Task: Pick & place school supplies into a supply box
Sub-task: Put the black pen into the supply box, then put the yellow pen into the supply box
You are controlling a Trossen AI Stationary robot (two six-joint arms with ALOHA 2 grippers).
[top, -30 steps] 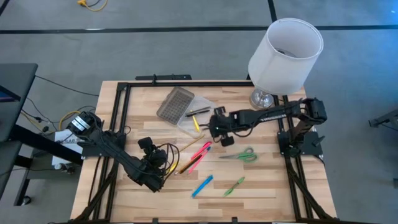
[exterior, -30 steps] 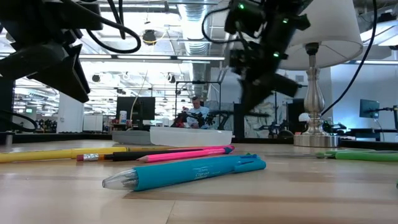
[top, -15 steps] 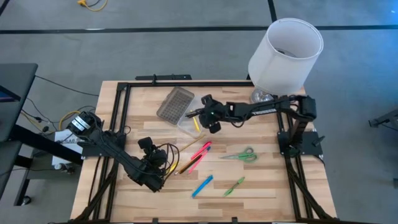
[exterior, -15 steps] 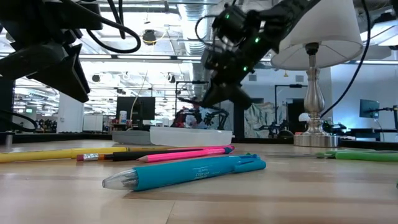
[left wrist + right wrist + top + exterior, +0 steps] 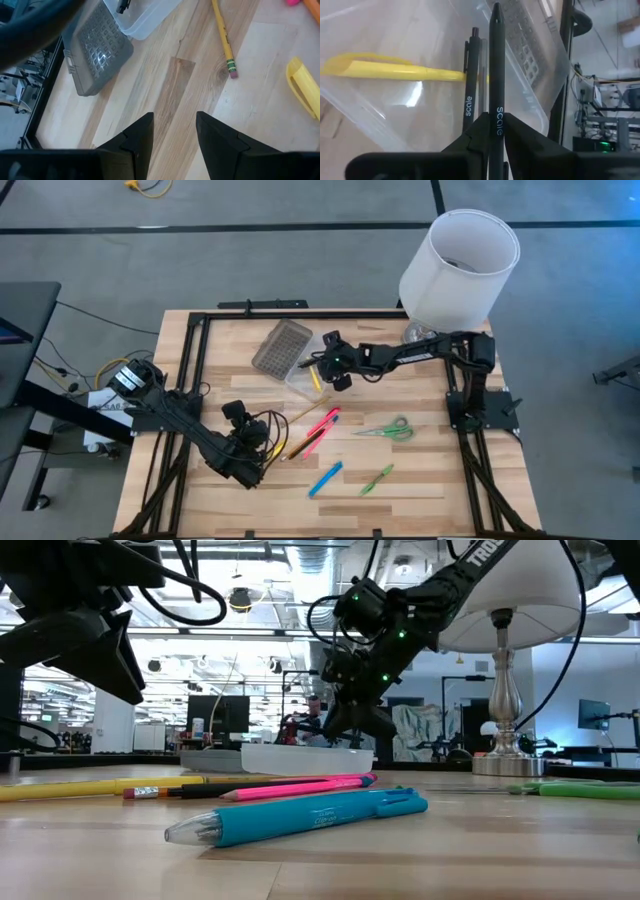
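The supply box (image 5: 308,376), a clear shallow tray, sits near the counter's far edge at mid-width, with its grey grid-textured lid (image 5: 281,347) lying open just beside it toward the far left corner. Inside the tray lie a yellow pen (image 5: 395,70) and a dark pen (image 5: 470,85).

The right claw (image 5: 322,360) hangs directly over the tray, its fingers clamped on a second dark pen (image 5: 496,75) that points out ahead of them above the tray's contents. In the low view the pen end sits just above the tray's rim; whether it touches the tray I cannot tell. The right arm reaches from its base at the counter's right edge, stretched long and low across the far part of the counter, wrist tipped downward.

The left claw (image 5: 172,131) waits above the counter's left-front part, fingers apart with bare wood between them, holding nothing.

Mid-counter lie a loose yellow pencil (image 5: 303,413) and pink pens (image 5: 318,428). Toward the front edge are a blue marker (image 5: 325,478) and a green marker (image 5: 377,478). The green-handled scissors (image 5: 384,429) lie nearer the right edge. A white lamp (image 5: 458,260) stands at the far right corner.
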